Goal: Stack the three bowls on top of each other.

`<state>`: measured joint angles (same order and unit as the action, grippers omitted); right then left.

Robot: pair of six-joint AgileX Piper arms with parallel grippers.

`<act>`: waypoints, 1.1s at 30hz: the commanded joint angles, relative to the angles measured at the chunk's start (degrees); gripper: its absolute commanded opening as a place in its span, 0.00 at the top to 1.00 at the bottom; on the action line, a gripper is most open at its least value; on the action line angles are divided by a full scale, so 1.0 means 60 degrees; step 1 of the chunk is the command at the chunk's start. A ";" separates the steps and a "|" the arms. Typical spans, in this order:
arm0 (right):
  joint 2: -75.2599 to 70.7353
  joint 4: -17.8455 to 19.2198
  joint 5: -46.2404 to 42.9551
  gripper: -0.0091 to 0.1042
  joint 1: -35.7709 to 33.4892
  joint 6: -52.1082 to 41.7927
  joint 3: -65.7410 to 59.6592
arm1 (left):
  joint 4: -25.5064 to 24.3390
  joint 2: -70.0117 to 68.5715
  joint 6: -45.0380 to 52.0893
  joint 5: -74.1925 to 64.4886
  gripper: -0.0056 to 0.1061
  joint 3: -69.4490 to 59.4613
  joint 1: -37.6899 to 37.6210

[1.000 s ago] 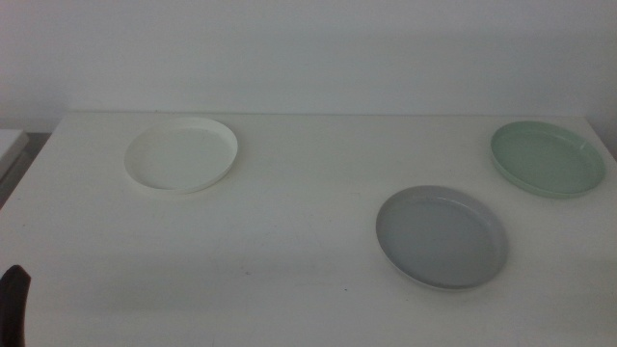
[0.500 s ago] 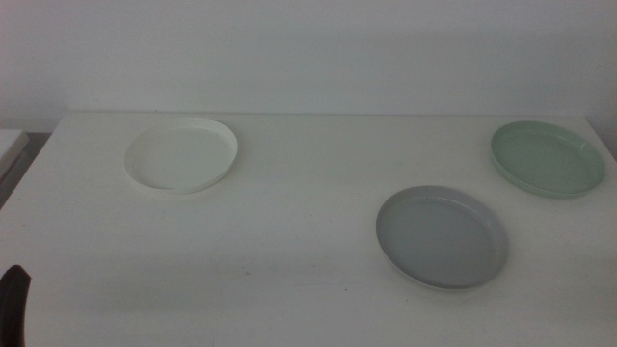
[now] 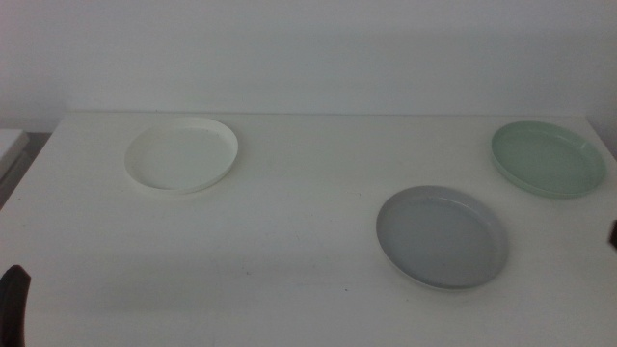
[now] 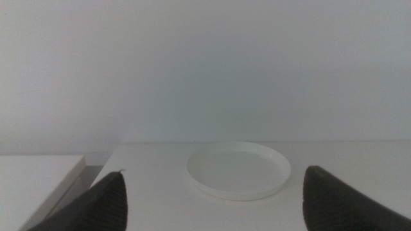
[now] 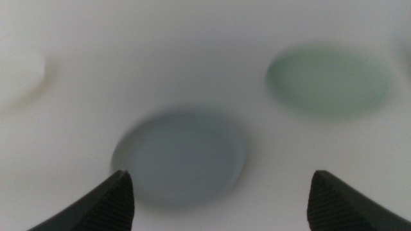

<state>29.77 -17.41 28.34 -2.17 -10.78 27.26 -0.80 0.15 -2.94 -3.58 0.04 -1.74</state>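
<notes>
Three shallow bowls lie apart on the white table. The white bowl is at the back left, the grey bowl at the front right, and the pale green bowl at the far right. My left gripper waits at the front left corner; its wrist view shows it open and empty, facing the white bowl. Only a dark sliver of my right gripper shows at the right edge. Its blurred wrist view shows it open and empty to the right of the grey bowl, with the green bowl beyond.
A plain white wall stands behind the table. A lower white surface adjoins the table's left edge. The green bowl lies close to the table's right edge. The white bowl shows faintly in the right wrist view.
A dark sliver of my right gripper has come into the middle view at the right edge. The bowls and the left gripper have not moved.
</notes>
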 commanded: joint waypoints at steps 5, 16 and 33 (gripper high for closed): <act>0.2952 -0.0194 0.3240 0.10 -0.0009 0.0096 0.2495 | 0.0030 -0.0025 -0.0064 0.0129 0.11 -0.0006 0.0013; 0.4762 -0.1394 0.3197 0.10 -0.0009 0.0458 0.3092 | 0.0030 -0.0025 -0.0064 0.0129 0.11 -0.0006 0.0013; 1.0314 0.0407 0.2890 0.10 -0.0027 0.1862 0.5818 | 0.0030 -0.0025 -0.0064 0.0129 0.11 -0.0006 0.0013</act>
<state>89.18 -15.92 45.24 -2.20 0.00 59.72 -0.80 0.15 -2.94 -3.58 0.04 -1.74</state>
